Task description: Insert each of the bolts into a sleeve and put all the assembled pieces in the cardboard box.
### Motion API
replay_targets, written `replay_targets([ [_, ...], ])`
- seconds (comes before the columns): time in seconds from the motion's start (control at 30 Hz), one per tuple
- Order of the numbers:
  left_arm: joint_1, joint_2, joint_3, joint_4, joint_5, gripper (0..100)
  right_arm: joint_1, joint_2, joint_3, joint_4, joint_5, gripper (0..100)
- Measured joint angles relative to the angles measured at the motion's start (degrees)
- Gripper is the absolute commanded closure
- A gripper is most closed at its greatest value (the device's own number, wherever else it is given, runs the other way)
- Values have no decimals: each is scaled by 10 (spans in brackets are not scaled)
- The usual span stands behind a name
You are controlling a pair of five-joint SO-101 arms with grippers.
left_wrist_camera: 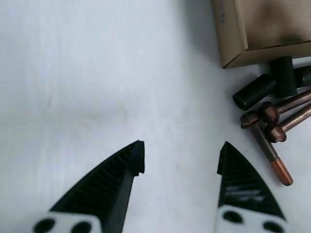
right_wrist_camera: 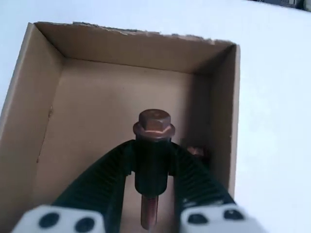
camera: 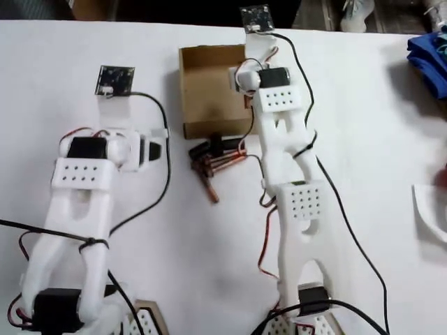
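A white table carries everything, and the cardboard box sits open on it. The right gripper hangs above the inside of the box. Its fingers pinch a black sleeve with a copper bolt through it: the hex head stands out of one end of the sleeve and the threaded tip out of the other. Another copper piece lies on the box floor, close to a side wall and partly hidden behind a finger; I cannot tell what it is. Just outside one corner of the box lies a loose heap. Its black sleeves are nearest the box, and its copper bolts touch and cross each other just beyond them. The left gripper hovers over bare table beside that heap, farther from the box than the heap is, with its fingers spread wide and nothing between them. A blue cloth lies well apart from the box at the table's edge.
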Motion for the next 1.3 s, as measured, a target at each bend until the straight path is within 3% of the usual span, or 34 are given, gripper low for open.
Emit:
replay_targets([
  [1.07, 0, 0, 21, -9, 0, 744, 2, 84, -35, 22, 4, 974],
  [1.23, 0, 0, 21, -9, 0, 744, 2, 84, -35, 22, 5, 858],
  [1.3, 0, 0, 21, -9, 0, 744, 2, 84, -36, 22, 5, 858],
])
